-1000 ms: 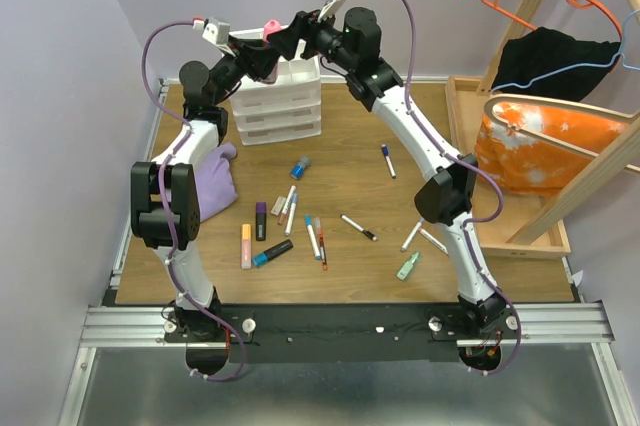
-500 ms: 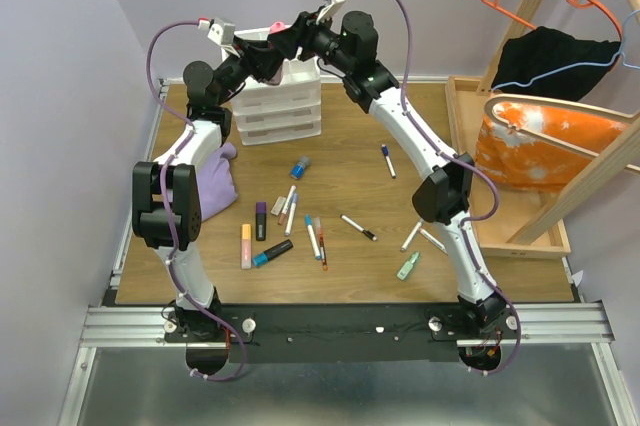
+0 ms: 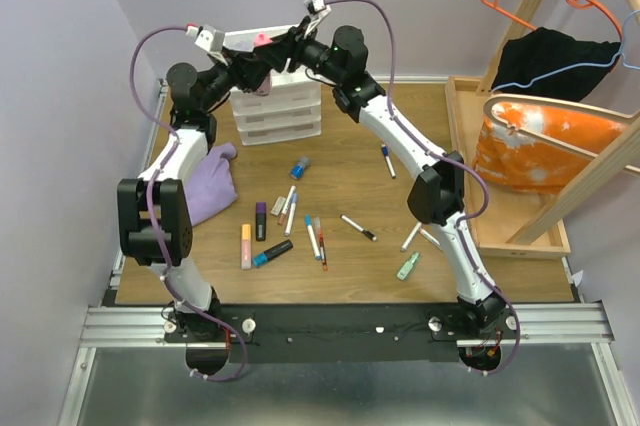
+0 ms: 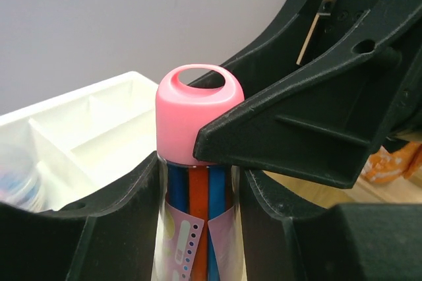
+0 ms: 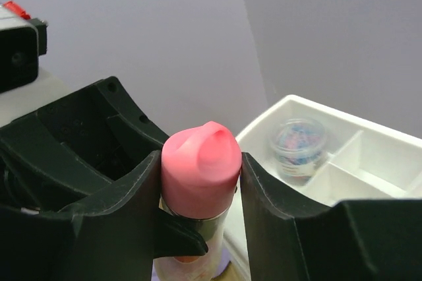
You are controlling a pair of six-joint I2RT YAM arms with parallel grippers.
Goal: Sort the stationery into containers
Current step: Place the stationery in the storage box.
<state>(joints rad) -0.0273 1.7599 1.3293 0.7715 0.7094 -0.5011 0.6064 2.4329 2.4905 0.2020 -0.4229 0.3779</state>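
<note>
A clear tube (image 4: 198, 228) of coloured pens with a pink cap (image 4: 198, 119) is held in the air between both grippers, above the top left of the white drawer organiser (image 3: 283, 106). My left gripper (image 4: 198, 182) is shut on the tube's body. My right gripper (image 5: 200, 175) is shut on the pink cap (image 5: 200, 162). From above, the cap (image 3: 262, 39) shows where the two grippers meet. Loose stationery lies on the table: a blue-capped highlighter (image 3: 300, 167), a purple marker (image 3: 260, 220), an orange highlighter (image 3: 245, 245), a green one (image 3: 407, 266), and several pens.
The organiser's open top compartments (image 5: 369, 162) hold a small jar of coloured clips (image 5: 297, 142). A purple cloth (image 3: 205, 186) lies on the left. A wooden frame (image 3: 470, 146) with an orange bag (image 3: 540, 146) and hangers stands on the right.
Both grippers have moved to the left together with the pink-capped tube, now nearer the organiser's left edge. The loose stationery has not moved.
</note>
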